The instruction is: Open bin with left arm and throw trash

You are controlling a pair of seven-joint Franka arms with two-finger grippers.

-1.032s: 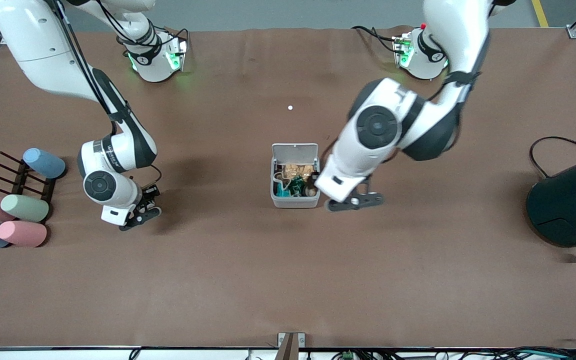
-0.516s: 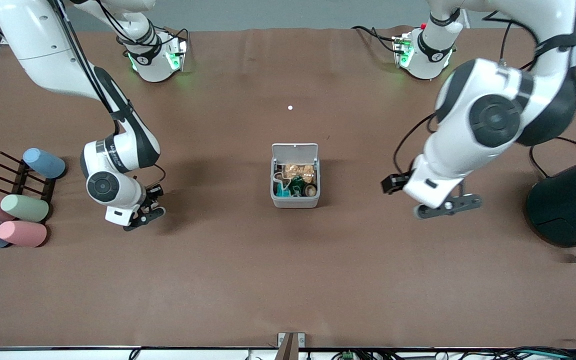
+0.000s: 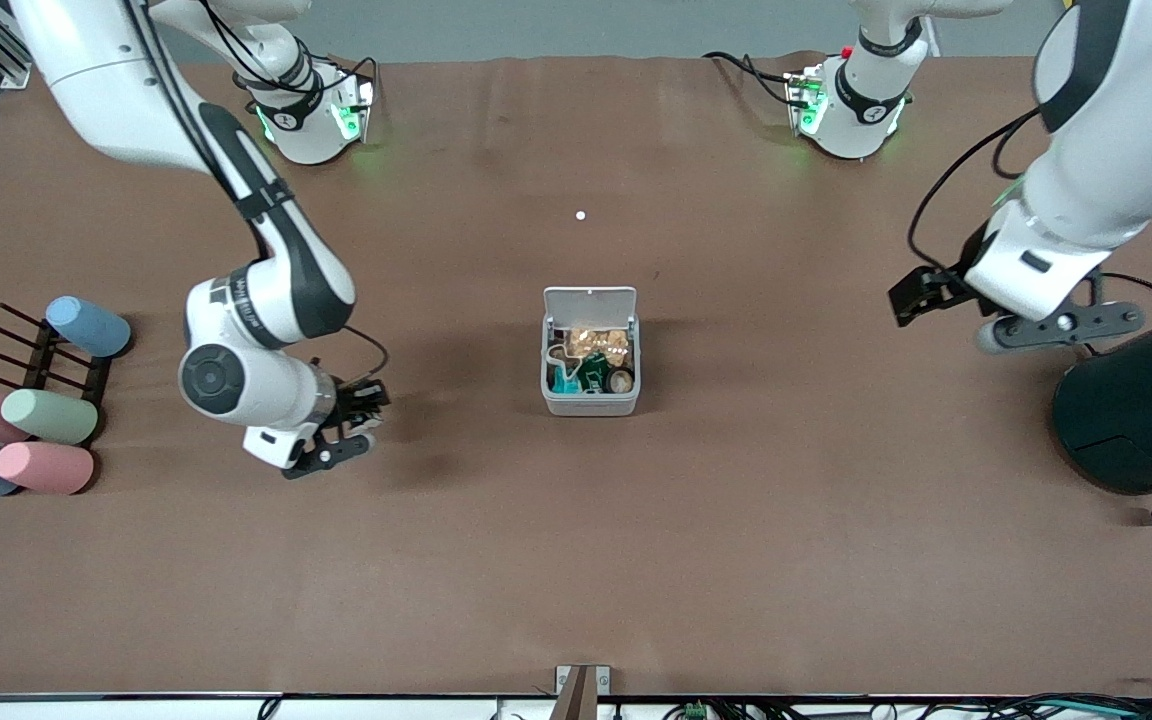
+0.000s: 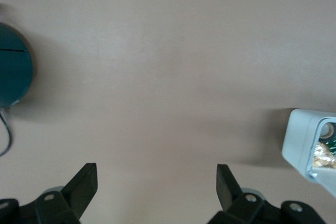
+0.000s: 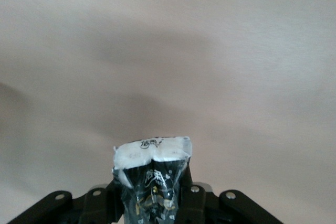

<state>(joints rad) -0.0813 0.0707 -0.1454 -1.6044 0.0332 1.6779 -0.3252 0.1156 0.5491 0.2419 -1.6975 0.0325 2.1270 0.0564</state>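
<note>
The white bin (image 3: 588, 402) stands mid-table with its lid (image 3: 590, 300) open and upright. Inside it lie a whitish loop band (image 3: 558, 352), a black ring with a pale centre (image 3: 622, 381) and other wrappers. My right gripper (image 3: 346, 432) is shut on the dark printed wrapper packet (image 5: 155, 176) and hangs low over bare table between the cups and the bin. My left gripper (image 3: 1056, 328) is open and empty, up in the air beside the teal cylinder. Its fingers (image 4: 84, 183) stand wide apart, and the bin (image 4: 307, 144) shows at the edge of the left wrist view.
A large dark teal cylinder (image 3: 1141, 405) with a black cable (image 3: 1116, 285) sits at the left arm's end; it also shows in the left wrist view (image 4: 13, 72). Several pastel cups (image 3: 46, 415) lie by a dark rack (image 3: 41, 355) at the right arm's end. A small white dot (image 3: 580, 215) lies between the bin and the bases.
My left arm has swung away from the bin to the teal cylinder's side, rising. My right gripper has moved with the packet toward the bin. The bin stays open.
</note>
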